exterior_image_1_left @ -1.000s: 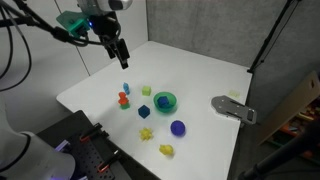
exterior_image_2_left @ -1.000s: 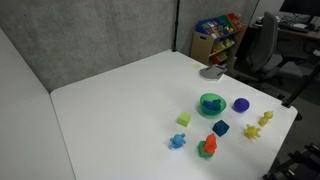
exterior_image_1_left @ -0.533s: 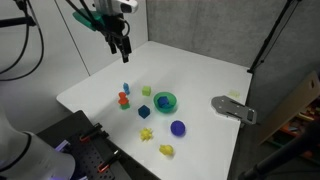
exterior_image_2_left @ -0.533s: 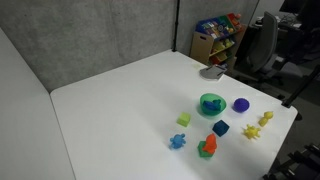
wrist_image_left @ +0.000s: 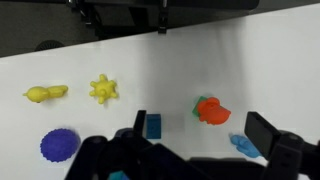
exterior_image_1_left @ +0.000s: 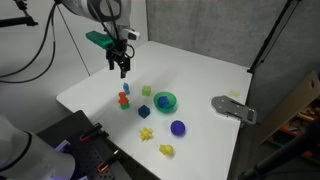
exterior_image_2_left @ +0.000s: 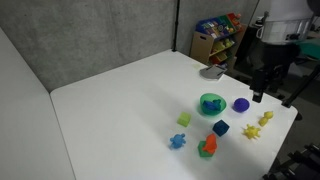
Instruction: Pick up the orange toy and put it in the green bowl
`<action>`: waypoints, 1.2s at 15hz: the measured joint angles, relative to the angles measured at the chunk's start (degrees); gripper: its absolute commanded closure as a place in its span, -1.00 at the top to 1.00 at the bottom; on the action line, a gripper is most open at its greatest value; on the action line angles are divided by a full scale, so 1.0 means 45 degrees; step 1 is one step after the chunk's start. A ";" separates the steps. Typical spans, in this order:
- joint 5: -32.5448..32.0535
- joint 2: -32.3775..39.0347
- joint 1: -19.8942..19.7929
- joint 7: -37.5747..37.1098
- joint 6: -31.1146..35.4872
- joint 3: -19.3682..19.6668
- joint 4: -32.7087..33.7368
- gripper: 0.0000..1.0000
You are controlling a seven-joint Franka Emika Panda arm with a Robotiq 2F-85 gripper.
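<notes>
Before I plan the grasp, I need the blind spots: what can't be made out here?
Green bowl: the blue thing inside is too small to identify in both exterior views.
Light-blue toy: partly behind a gripper finger, wrist view.

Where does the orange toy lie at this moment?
In an exterior view the orange toy lies on a green block, just below the light blue toy and left of the blue cube; the green bowl stands farther right.
</notes>
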State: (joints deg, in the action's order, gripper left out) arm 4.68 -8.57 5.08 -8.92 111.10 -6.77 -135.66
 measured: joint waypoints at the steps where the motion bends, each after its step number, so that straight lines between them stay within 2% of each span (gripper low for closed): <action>1: 0.0019 0.0356 0.0037 -0.0012 0.0242 -0.0019 -0.0018 1.00; 12: 0.1803 0.3481 0.0641 -0.0322 0.5046 -0.0157 -0.0603 1.00; 18: 0.1796 0.3647 0.0717 -0.0543 0.5202 -0.0161 -0.0599 1.00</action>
State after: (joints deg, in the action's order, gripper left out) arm 12.76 7.84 8.30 -11.37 134.50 -7.50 -138.35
